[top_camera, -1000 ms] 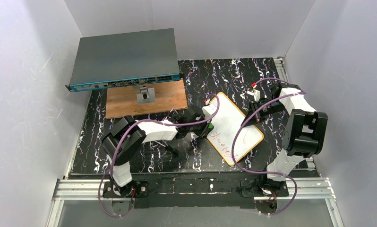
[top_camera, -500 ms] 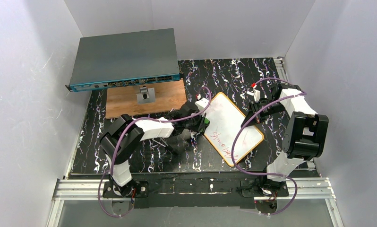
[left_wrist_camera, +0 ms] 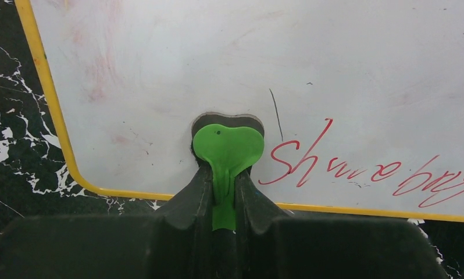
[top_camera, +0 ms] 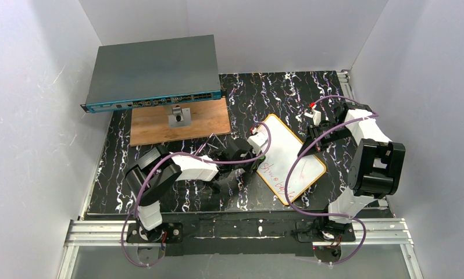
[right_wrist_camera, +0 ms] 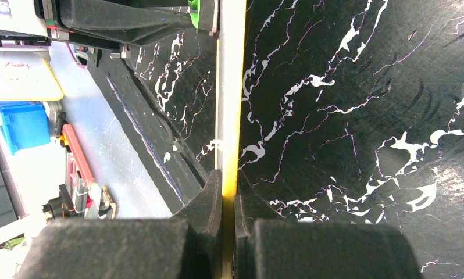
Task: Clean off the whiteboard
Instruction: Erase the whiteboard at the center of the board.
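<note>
Top external, one whiteboard (top_camera: 289, 146), one eraser (left_wrist_camera: 228, 145), left claw (top_camera: 250, 158), right claw (top_camera: 308, 145)

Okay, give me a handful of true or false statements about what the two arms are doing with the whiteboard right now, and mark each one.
1. The left gripper is shut on the green eraser. True.
2. The whiteboard is wiped fully clean. False: red writing runs along one edge.
3. The right gripper hangs open above the table. False: it is shut on the whiteboard's edge.
4. In the left wrist view, the green eraser sits over the white surface, left of the red writing. True.
5. The whiteboard lies on the wooden board. False: the wooden board sits apart, toward the back left.
</note>
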Tool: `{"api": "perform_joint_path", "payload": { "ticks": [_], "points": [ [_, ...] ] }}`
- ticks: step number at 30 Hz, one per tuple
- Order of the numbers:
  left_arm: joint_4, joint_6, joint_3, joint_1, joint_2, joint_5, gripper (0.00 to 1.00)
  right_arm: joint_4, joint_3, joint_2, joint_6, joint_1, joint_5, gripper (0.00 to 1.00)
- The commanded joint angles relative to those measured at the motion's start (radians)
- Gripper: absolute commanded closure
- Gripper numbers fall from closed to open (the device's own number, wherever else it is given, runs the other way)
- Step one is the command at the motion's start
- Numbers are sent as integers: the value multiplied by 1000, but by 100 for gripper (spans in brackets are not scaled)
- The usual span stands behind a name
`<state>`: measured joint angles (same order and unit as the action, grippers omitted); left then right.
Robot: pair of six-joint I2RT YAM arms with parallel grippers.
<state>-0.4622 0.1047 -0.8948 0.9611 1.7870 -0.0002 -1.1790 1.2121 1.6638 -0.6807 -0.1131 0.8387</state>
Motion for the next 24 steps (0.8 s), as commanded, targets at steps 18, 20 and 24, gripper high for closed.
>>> {"api": "perform_joint_path", "payload": {
  "ticks": [18,20,24],
  "points": [
    [-191,25,104,-25,-12,74,100,30,-8,-37,-111,21,51,99],
    [-187,10,93,29,4,64,100,30,-7,-37,-111,21,51,99],
    [-210,43,79,79,41,31,100,30,-8,-39,-111,21,51,99]
  ]
}}
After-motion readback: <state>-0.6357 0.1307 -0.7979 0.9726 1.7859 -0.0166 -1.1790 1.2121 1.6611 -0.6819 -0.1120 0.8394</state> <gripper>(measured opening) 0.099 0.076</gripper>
